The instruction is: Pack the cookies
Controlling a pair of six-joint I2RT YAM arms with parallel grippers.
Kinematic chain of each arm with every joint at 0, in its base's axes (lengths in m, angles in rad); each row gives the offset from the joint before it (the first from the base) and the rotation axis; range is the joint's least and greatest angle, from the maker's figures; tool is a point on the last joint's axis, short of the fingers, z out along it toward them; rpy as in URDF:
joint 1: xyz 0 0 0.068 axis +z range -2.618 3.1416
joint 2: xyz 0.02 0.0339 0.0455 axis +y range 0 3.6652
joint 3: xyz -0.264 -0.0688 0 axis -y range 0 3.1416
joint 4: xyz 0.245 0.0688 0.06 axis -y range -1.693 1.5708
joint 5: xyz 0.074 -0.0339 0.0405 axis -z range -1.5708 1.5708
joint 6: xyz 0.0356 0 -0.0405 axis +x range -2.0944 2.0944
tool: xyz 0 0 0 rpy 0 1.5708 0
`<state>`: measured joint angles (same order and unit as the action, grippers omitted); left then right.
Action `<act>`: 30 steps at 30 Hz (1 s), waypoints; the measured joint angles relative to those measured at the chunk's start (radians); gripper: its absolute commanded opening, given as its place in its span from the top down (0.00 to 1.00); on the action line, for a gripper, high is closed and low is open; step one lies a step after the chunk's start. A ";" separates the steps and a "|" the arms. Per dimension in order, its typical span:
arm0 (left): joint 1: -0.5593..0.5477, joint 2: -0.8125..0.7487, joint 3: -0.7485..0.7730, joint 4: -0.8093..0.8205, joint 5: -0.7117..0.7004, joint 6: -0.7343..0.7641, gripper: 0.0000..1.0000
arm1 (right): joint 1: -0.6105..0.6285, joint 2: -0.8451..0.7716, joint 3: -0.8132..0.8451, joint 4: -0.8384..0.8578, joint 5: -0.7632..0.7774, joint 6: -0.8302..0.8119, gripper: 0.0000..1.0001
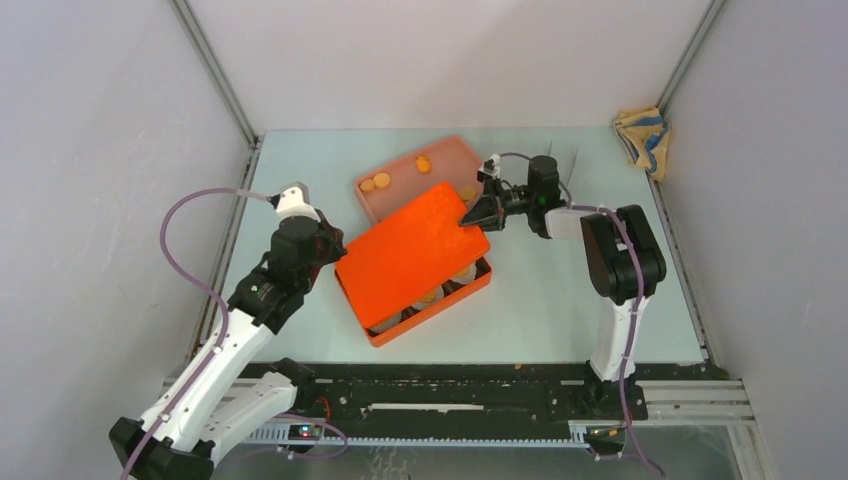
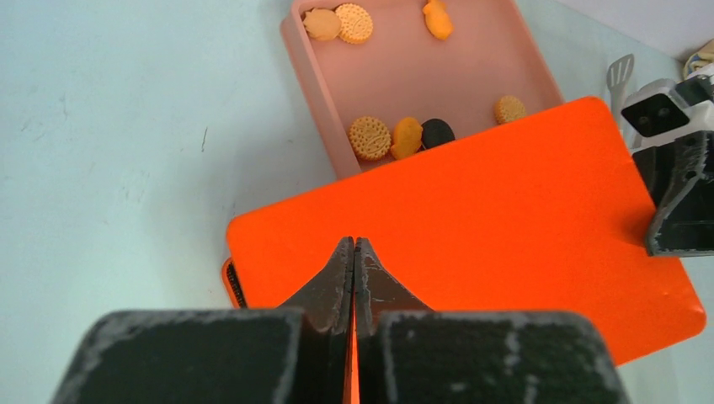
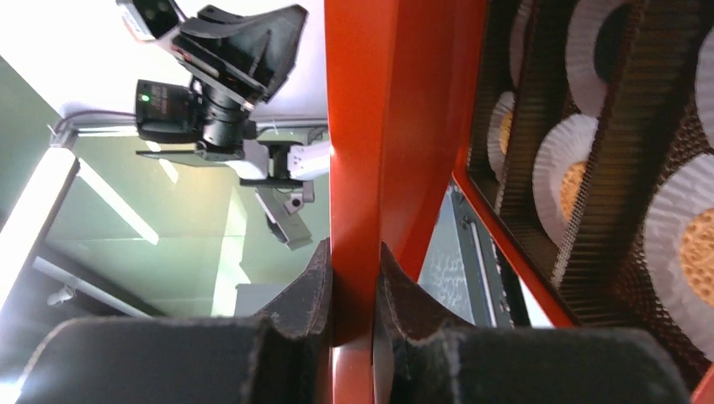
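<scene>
A flat orange lid (image 1: 410, 250) lies tilted over an orange box (image 1: 432, 318). The box holds white paper cups (image 3: 572, 168) with orange cookies (image 3: 699, 244) in them. My right gripper (image 1: 478, 215) is shut on the middle of the lid's right short edge, and its fingers pinch the lid's edge (image 3: 354, 248). My left gripper (image 1: 335, 245) is shut and empty, its tips (image 2: 354, 244) over the lid's left part (image 2: 471, 227). Behind the lid, a pink tray (image 2: 438, 76) holds several loose cookies (image 2: 370, 137), mostly orange and one black (image 2: 437, 132).
A folded yellow-and-blue cloth (image 1: 642, 138) lies in the back right corner. A small grey spatula-like item (image 2: 619, 76) lies beyond the tray. A small orange crumb (image 1: 517, 367) sits at the table's near edge. Walls close in left and right.
</scene>
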<state>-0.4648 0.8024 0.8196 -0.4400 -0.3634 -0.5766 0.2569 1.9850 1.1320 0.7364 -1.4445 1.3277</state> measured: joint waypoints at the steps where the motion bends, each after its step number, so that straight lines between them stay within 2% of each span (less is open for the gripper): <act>1: -0.001 0.002 -0.003 0.000 -0.001 -0.001 1.00 | 0.005 0.013 0.000 -0.029 -0.006 -0.028 1.00; 8: -0.010 0.024 -0.021 0.000 -0.003 -0.003 1.00 | 0.021 0.065 0.075 -0.395 -0.048 -0.355 1.00; 13: -0.016 0.037 -0.036 0.005 -0.005 -0.003 1.00 | 0.027 0.135 0.258 -0.843 -0.057 -0.712 1.00; 15: -0.018 0.037 -0.045 0.005 -0.005 -0.004 1.00 | 0.029 0.170 0.300 -0.963 -0.056 -0.819 1.00; 22: -0.045 0.005 -0.092 -0.014 -0.024 -0.051 1.00 | 0.023 0.205 0.198 -0.966 -0.011 -0.805 1.00; 27: -0.167 -0.046 -0.116 -0.092 -0.104 -0.142 1.00 | 0.016 0.178 0.123 -0.737 0.007 -0.595 1.00; 30: -0.268 -0.052 -0.121 -0.195 -0.171 -0.255 1.00 | 0.009 0.128 0.079 -0.538 0.029 -0.418 1.00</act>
<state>-0.7326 0.7506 0.6991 -0.6350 -0.5346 -0.8318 0.2661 2.1132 1.2106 0.1982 -1.4158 0.9092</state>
